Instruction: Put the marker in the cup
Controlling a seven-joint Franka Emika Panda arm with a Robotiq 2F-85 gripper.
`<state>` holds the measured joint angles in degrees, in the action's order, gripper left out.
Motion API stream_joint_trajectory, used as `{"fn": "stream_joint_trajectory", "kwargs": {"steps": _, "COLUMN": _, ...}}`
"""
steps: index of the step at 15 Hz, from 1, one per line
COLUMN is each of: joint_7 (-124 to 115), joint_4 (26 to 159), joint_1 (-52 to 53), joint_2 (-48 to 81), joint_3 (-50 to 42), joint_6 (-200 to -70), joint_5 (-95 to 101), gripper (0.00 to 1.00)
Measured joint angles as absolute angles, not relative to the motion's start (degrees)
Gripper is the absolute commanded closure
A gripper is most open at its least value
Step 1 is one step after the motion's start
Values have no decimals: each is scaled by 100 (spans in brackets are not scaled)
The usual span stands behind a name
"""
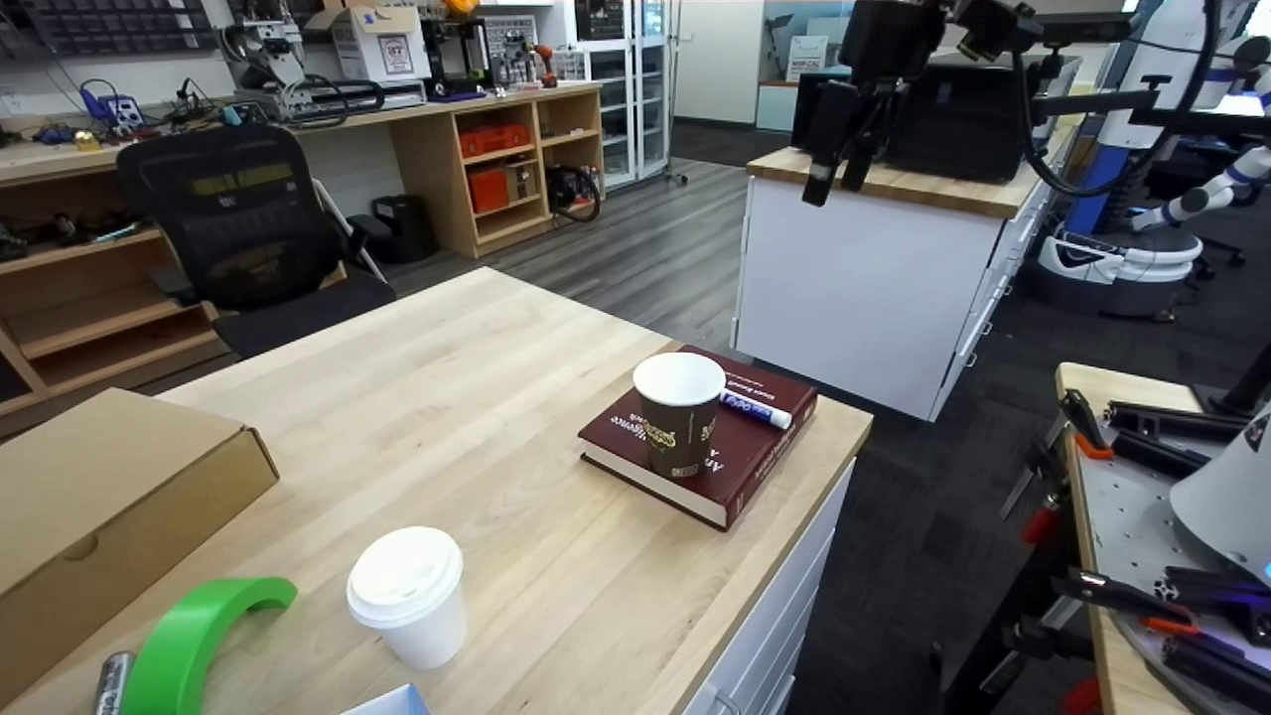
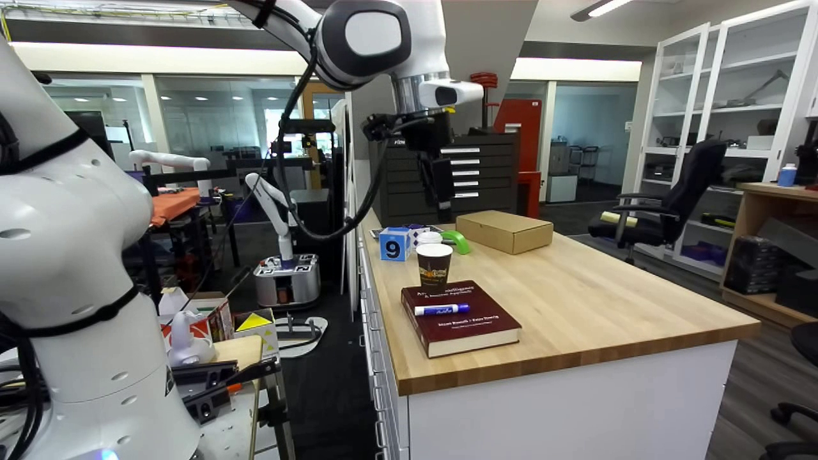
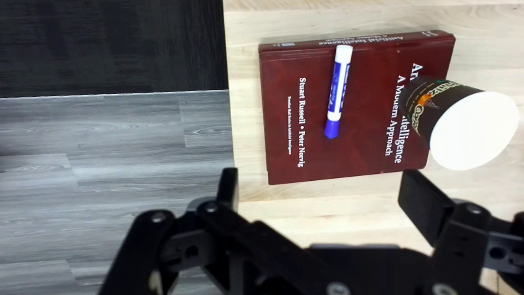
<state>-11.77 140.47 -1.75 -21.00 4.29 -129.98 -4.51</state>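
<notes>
While marker [image 3: 338, 91] & cup [image 3: 454, 123] sit on the book [image 3: 368, 110], arm [image 2: 370, 41] arches w/ fingers [image 3: 423, 205] pointing down, well apart, above worktop [image 2: 575, 300] ht.

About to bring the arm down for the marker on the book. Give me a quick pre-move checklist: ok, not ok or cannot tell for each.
1. Gripper open, nothing between its jaws: ok.
2. Marker lying on the dark red book, nothing on top of it: ok.
3. Marker roughly crosswise to the jaws' closing line in the wrist view: ok.
4. Brown cup upright on the book, top uncovered: ok.
5. Cup's inside free of contents: cannot tell; no view shows its bottom.
6. Jaws lowered around the marker: not ok; in both exterior views the gripper hangs above the book's level.
</notes>
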Motion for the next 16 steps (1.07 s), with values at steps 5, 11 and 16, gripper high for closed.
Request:
{"fn": "stream_joint_trajectory", "kwargs": {"steps": 5, "joint_7": -1222, "joint_4": 13612, "joint_1": -16, "joint_2": -1136, "joint_3": 539, "joint_6": -13246, "joint_5": -451, "gripper": 0}}
{"fn": "stream_joint_trajectory", "kwargs": {"steps": 11, "joint_7": -1241, "joint_4": 13294, "joint_1": 144, "joint_2": -429, "joint_3": 552, "joint_6": -13279, "joint_5": -454, "gripper": 0}}
{"fn": "stream_joint_trajectory", "kwargs": {"steps": 16, "joint_7": -1248, "joint_4": 13249, "joint_1": 149, "joint_2": -367, "joint_3": 551, "joint_6": -13279, "joint_5": -455, "gripper": 0}}
